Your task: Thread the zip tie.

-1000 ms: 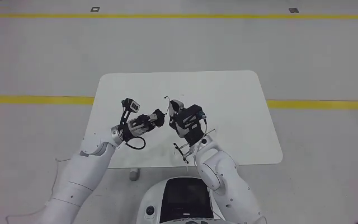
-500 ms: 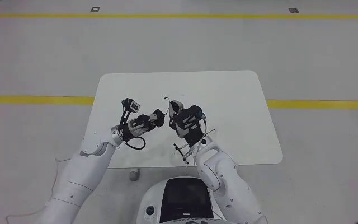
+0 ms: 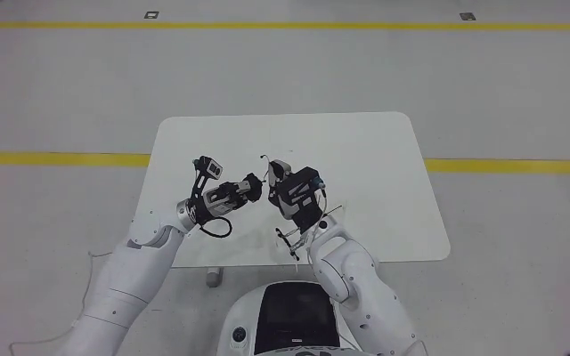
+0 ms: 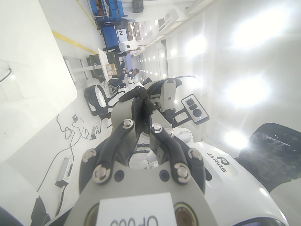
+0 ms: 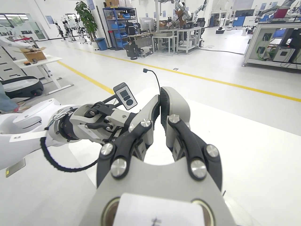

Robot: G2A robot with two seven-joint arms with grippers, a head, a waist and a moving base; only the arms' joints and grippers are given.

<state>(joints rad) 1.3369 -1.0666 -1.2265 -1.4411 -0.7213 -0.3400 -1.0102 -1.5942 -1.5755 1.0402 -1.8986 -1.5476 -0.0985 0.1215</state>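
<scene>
The zip tie [image 5: 155,77] is a thin black strip. It rises in a curve out of my right gripper [image 5: 160,95], which is shut on it, with the small head at the free end. In the top view the strip's tip [image 3: 264,158] shows just above the right gripper [image 3: 277,171]. Both grippers are held above the middle of the white table [image 3: 374,160]. My left gripper [image 4: 140,95] is shut, with a dark strip pinched at its tips. It points at the right gripper, its tips nearly touching it, and the left gripper [image 3: 255,187] sits just to that gripper's left.
A short black piece [image 4: 7,74] lies on the table off to one side. The table's rounded front edge [image 3: 267,262] runs below both arms. Bare tabletop stretches to the right [image 3: 392,205] and toward the back.
</scene>
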